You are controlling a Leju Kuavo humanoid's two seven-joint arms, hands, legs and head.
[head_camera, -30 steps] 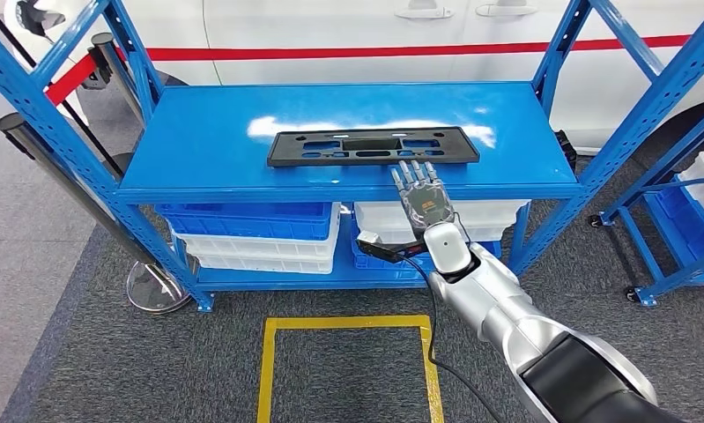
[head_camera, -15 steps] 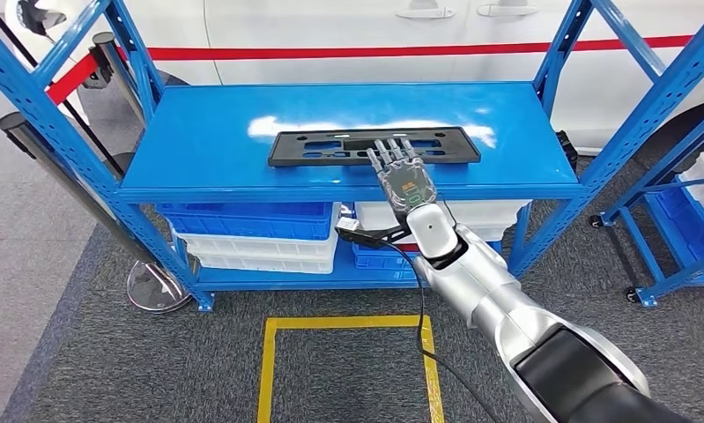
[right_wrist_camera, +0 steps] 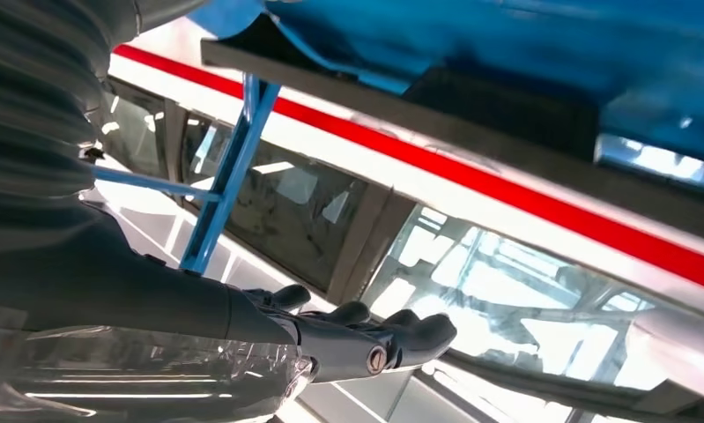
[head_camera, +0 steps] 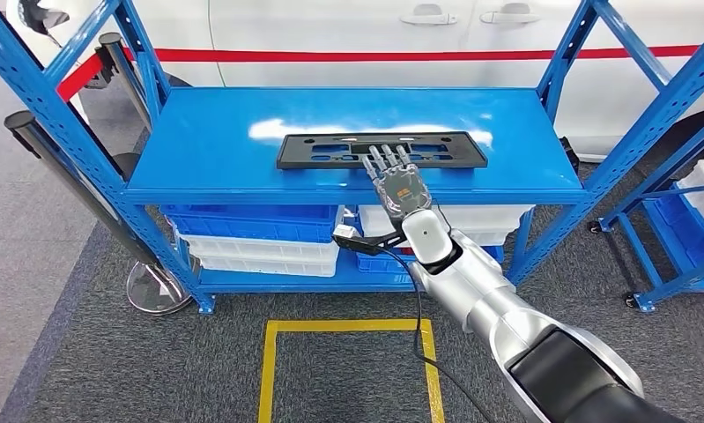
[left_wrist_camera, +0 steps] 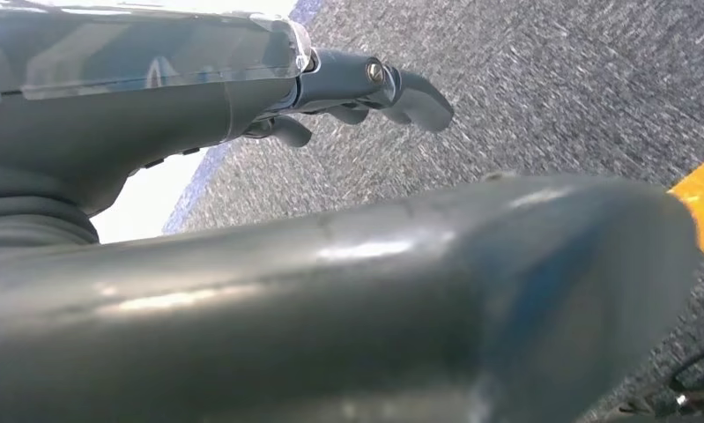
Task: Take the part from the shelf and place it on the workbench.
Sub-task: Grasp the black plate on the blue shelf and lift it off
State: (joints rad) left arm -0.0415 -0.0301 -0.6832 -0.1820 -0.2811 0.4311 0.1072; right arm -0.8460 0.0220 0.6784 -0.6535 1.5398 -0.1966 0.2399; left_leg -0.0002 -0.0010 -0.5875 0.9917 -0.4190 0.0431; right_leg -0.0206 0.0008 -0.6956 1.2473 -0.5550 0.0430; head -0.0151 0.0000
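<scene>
The part is a long flat black plate with cut-outs, lying on the top board of the blue shelf. My right hand reaches over the board's front edge, palm down and fingers stretched out. Its fingertips lie over the near edge of the part's middle; I cannot tell whether they touch it. It holds nothing. In the right wrist view the right hand sits apart from the dark part and the blue shelf. My left hand hangs over grey carpet, fingers loosely extended and holding nothing.
Blue and white bins fill the lower shelf level. A white car with a red stripe stands behind the shelf. A stanchion post leans at the left, another blue rack stands at the right, and a yellow floor outline lies in front.
My right hand has moved left and forward, from the shelf's front edge to over the part's near edge. The view has shifted slightly.
</scene>
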